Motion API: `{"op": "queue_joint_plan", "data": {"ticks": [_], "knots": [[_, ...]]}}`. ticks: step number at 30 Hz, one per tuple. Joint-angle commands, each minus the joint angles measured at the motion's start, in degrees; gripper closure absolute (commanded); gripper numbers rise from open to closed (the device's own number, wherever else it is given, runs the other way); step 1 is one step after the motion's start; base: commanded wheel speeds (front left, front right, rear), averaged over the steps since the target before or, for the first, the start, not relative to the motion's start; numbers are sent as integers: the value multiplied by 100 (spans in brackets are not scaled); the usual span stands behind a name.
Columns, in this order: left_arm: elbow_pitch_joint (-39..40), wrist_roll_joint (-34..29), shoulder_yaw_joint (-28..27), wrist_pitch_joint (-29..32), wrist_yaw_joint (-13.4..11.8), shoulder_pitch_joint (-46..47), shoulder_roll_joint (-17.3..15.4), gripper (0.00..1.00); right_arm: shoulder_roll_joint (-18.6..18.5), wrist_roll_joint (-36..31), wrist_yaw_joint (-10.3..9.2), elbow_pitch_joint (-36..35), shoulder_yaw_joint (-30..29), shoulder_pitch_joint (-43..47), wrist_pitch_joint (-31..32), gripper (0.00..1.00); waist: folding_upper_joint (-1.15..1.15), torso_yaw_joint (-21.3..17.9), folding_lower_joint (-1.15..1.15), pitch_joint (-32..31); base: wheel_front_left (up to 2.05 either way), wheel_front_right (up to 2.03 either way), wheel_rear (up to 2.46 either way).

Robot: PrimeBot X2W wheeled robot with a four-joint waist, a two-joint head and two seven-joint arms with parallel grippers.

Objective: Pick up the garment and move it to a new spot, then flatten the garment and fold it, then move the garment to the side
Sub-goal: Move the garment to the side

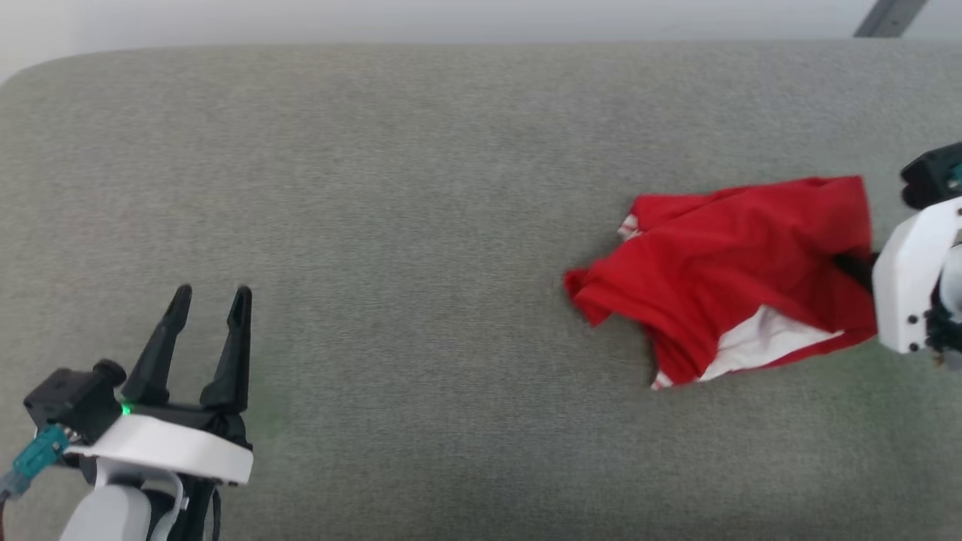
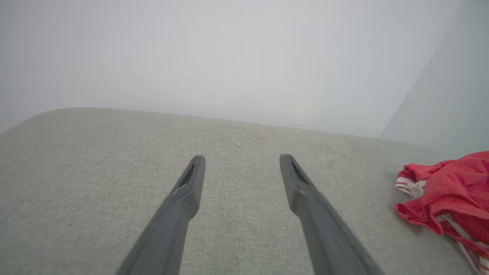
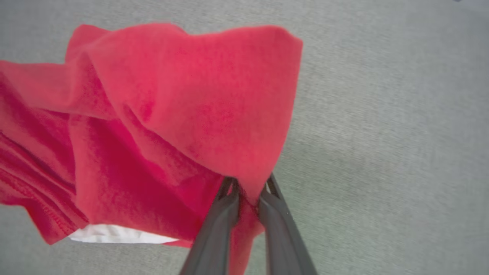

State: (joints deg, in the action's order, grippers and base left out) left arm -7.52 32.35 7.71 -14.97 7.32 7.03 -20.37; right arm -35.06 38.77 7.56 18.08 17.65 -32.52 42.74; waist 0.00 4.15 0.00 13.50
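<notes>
The right gripper [image 3: 250,182] has its two dark fingers squeezed nearly together, and a fold of the garment [image 3: 183,107] is pinched between them. In the right wrist view the red cloth fans out from the fingertips toward 10 and 11 o'clock, and a bit of white cloth [image 3: 118,235] peeks out under it at 8 o'clock. In the head view the garment [image 1: 721,278] sits bunched up at the 3 o'clock side of the grey soft surface [image 1: 421,188]. The right gripper's white wrist touches the garment's 3 o'clock edge, with the fingers poking into the cloth. A white part [image 1: 759,342] shows at the garment's 5 o'clock side, and some striped trim [image 1: 630,225] shows at its 10 o'clock corner. The left gripper [image 1: 213,291] is at 8 o'clock in that view, well apart from the garment. Its fingers are spread wide and hold nothing. From the left gripper, the garment lies toward 2 o'clock. In the left wrist view the garment [image 2: 450,191] shows at 4 o'clock, off to the side of the left gripper [image 2: 242,158]. The grey surface has lots of bare room from the middle out to 9 o'clock. Its far edge runs along 12 o'clock, where a pale wall [image 1: 451,19] begins, and the corner at 10 o'clock is rounded.
</notes>
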Motion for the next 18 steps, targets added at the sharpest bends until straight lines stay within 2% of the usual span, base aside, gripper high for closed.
{"op": "queue_joint_plan", "data": {"ticks": [1, 10, 18], "knots": [[14, 3, 45, -26, 21, 157, -48, 0, -62, -110, -15, -46, -99, -97, -88, 100, 0, -149, 0, 86, 0, 0, 0], [-20, -13, 545, -25, 21, 818, -233, 0, -226, -542, -15, 167, -640, -387, -513, 100, 0, -576, 0, 317, 0, 0, 0], [2, 30, 1073, -25, 21, 1538, -328, 0, -300, -962, -15, 563, -854, -826, -972, 100, 0, -975, 0, 635, 0, 0, 0]]}}
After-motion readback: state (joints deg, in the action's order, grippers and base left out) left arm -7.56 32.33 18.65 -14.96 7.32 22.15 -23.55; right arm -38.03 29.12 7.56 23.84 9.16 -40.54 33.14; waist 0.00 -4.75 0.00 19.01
